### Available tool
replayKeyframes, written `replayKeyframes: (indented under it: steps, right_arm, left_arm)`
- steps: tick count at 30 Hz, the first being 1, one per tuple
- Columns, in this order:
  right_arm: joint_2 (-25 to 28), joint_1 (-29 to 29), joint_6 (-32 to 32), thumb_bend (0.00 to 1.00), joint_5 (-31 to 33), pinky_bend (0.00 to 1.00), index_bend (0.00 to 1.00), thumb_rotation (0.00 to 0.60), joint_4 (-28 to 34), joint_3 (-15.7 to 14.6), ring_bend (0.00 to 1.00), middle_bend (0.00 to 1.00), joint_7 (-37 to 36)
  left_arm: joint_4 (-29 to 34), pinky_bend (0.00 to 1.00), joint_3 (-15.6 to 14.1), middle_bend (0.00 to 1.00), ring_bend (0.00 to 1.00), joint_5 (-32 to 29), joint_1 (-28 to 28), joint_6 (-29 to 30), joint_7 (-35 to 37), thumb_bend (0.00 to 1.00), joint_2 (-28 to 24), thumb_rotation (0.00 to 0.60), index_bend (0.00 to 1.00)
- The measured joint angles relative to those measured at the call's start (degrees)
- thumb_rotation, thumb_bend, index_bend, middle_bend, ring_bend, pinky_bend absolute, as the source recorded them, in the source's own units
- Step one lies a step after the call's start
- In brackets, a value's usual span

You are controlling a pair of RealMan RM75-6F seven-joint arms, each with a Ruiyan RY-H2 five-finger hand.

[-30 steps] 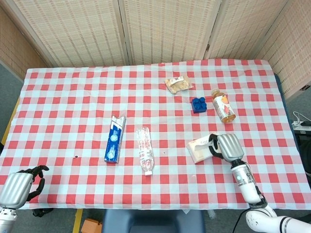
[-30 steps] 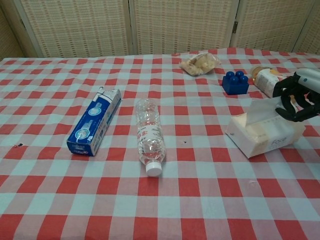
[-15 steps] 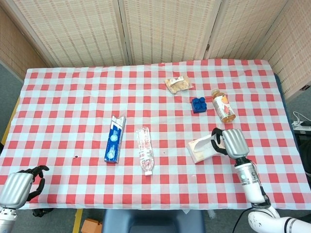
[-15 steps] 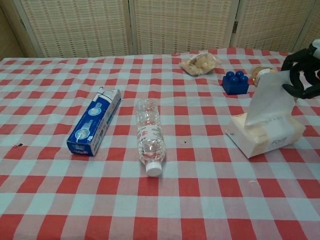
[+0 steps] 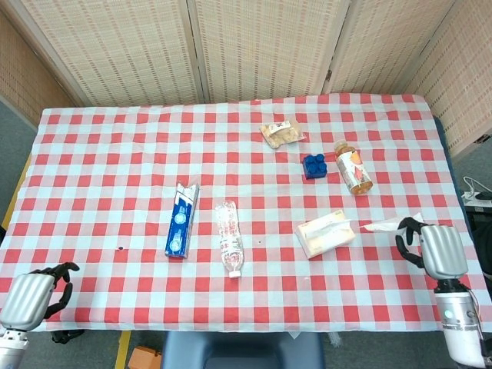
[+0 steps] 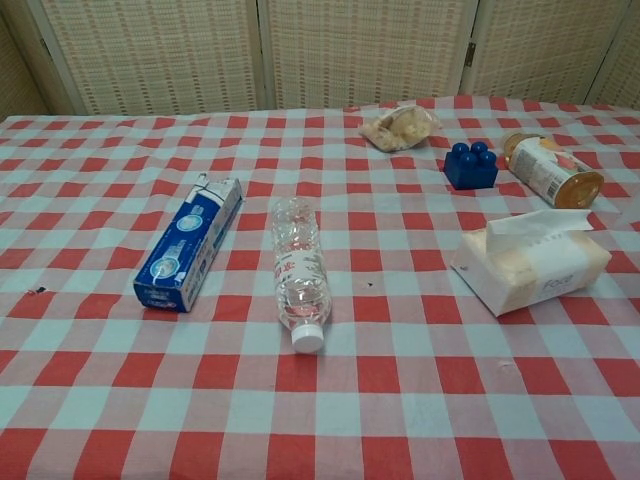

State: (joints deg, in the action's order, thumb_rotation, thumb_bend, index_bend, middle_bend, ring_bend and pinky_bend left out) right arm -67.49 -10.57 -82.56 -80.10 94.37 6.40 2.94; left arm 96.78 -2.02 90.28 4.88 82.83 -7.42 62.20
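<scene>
White and thin, a single sheet of tissue paper (image 5: 390, 224) shows in the head view pinched at one end by the right robot hand (image 5: 435, 250), its dark fingers (image 5: 407, 232) curled onto the sheet's near end; the free end reaches left toward the cream soft-pack of tissues (image 5: 325, 235), lying just apart from it, and another sheet stands crumpled out of the pack's top slot. That hand sits at the right edge of the red-and-white checked tabletop (image 5: 115, 177), near the front corner. The left robot hand (image 5: 31, 296) hangs off the front left corner, fingers curled in around nothing. Spread across the cloth are a blue toothpaste carton (image 5: 181, 220), a clear plastic water bottle (image 5: 228, 237) lying on its side beside it, a blue toy brick (image 5: 314, 165), an orange-labelled drink bottle (image 5: 353, 167) lying flat, and a clear bag of snacks (image 5: 281, 133) farther back. Woven cane screens (image 5: 261, 46) close in the room behind. In the chest view neither robot hand appears, and the pulled sheet is out of sight too; the soft-pack of tissues (image 6: 535, 265) lies at the right, its raised sheet fanned above the slot, with the drink bottle (image 6: 549, 171) and toy brick (image 6: 471, 166) behind it, the snack bag (image 6: 399, 127) farther back, and the water bottle (image 6: 299, 270) and toothpaste carton (image 6: 190, 254) to the left.
</scene>
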Motion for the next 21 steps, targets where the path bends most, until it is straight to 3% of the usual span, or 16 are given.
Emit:
replayKeyframes:
  steps: [3, 6, 8, 11, 13, 16, 21]
  right_arm:
    - [-0.4, 0.6, 0.3, 0.78, 0.7, 1.0, 0.77, 0.6, -1.4, -0.5, 0.78, 0.71, -1.3]
    - [-0.5, 0.6, 1.2, 0.74, 1.1, 1.0, 0.63, 0.6, -1.6, -0.5, 0.76, 0.71, -1.7]
    - [-0.5, 0.6, 1.5, 0.59, 1.2, 1.0, 0.54, 0.6, -1.7, -0.5, 0.74, 0.71, -2.3]
    - [-0.5, 0.8, 1.2, 0.28, 0.2, 1.0, 0.46, 0.6, -1.9, -0.5, 0.69, 0.67, -4.0]
    - [-0.8, 1.0, 0.3, 0.17, -0.5, 1.0, 0.43, 0.6, -2.1, -0.4, 0.67, 0.63, -4.5]
    - [-1.1, 1.4, -0.8, 0.06, -1.5, 1.0, 0.38, 0.6, -2.2, -0.4, 0.66, 0.61, -4.6]
    - [-0.8, 1.8, -1.0, 0.02, -2.7, 1.0, 0.29, 0.6, -1.6, -1.0, 0.66, 0.61, -4.9]
  left_arm:
    - [0.0, 0.61, 0.0, 0.5, 0.57, 0.0, 0.1, -0.1, -0.2, 0.54, 0.1, 0.6, 0.38]
    - [0.0, 0.61, 0.0, 0.5, 0.57, -0.2, 0.1, -0.1, -0.2, 0.54, 0.1, 0.6, 0.38]
    - [-0.1, 0.61, 0.1, 0.5, 0.57, -0.4, 0.1, -0.2, -0.1, 0.54, 0.1, 0.6, 0.38]
    - [-0.2, 0.61, 0.0, 0.5, 0.57, -0.3, 0.1, -0.2, -0.1, 0.54, 0.1, 0.6, 0.38]
    - [-0.2, 0.61, 0.0, 0.5, 0.57, -0.2, 0.1, -0.2, -0.1, 0.54, 0.1, 0.6, 0.38]
    - [-0.3, 0.61, 0.0, 0.5, 0.57, -0.2, 0.1, -0.2, -0.1, 0.54, 0.1, 0.6, 0.38]
    - [-0.5, 0.61, 0.1, 0.5, 0.57, -0.6, 0.2, -0.5, 0.1, 0.54, 0.2, 0.6, 0.38]
